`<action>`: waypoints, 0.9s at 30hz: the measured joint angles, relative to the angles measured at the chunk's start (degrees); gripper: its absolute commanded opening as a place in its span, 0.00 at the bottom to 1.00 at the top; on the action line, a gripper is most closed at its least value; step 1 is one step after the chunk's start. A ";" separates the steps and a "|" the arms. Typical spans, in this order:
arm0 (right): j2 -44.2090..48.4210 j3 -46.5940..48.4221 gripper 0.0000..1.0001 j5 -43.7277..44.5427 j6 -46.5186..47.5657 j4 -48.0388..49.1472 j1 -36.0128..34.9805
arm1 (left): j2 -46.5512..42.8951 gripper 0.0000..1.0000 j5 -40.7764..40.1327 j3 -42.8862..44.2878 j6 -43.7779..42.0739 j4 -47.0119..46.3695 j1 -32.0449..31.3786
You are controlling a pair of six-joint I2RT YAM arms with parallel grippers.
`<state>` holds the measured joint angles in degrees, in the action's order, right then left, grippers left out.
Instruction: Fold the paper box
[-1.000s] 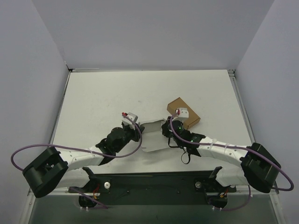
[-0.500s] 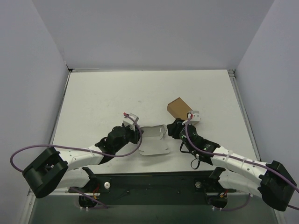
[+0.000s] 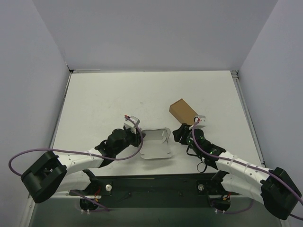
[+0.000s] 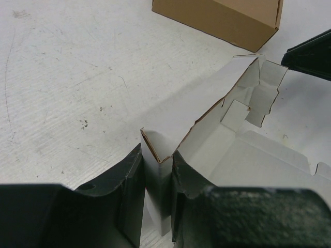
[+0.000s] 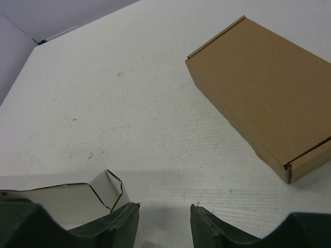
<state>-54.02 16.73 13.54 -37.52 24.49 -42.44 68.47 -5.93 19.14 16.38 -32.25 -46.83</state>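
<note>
The paper box (image 3: 156,143) lies half folded between the two arms, white-grey with brown cut edges and its far wall raised. My left gripper (image 3: 138,137) is shut on its left corner. In the left wrist view the folded corner flap (image 4: 158,173) stands pinched between the two fingers, and the raised wall (image 4: 207,116) runs off to the right. My right gripper (image 3: 178,134) sits just right of the box, open. In the right wrist view only bare table lies in its gap (image 5: 164,219), and a notched tab of the paper box (image 5: 106,194) stands just left of its left finger.
A closed brown cardboard box (image 3: 184,110) lies on the white table (image 3: 109,99) just beyond the right gripper; it also shows in both wrist views (image 4: 222,18) (image 5: 264,88). Grey walls stand around the table on three sides.
My right gripper has opened, let go of the paper box's right edge and drawn back to the right. The paper box has settled slightly nearer, still pinched by the left gripper.
</note>
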 measured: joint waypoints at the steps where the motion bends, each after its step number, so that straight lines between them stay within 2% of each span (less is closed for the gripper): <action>1: -0.61 -0.20 0.45 -1.40 0.11 0.83 0.48 | 0.00 0.00 0.26 -0.07 0.00 -0.11 0.09; 13: -8.24 -2.60 0.45 -19.04 1.33 16.37 3.10 | -0.96 0.00 1.70 -1.03 0.00 -1.40 0.90; 27: -14.56 -2.91 0.41 -28.81 1.90 26.29 7.26 | -2.12 0.00 3.58 -3.23 -0.44 -4.81 1.36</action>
<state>-68.58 13.82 -15.27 -35.62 50.78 -35.18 66.35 -2.35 15.90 15.94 -37.06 -45.47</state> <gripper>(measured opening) 0.422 0.305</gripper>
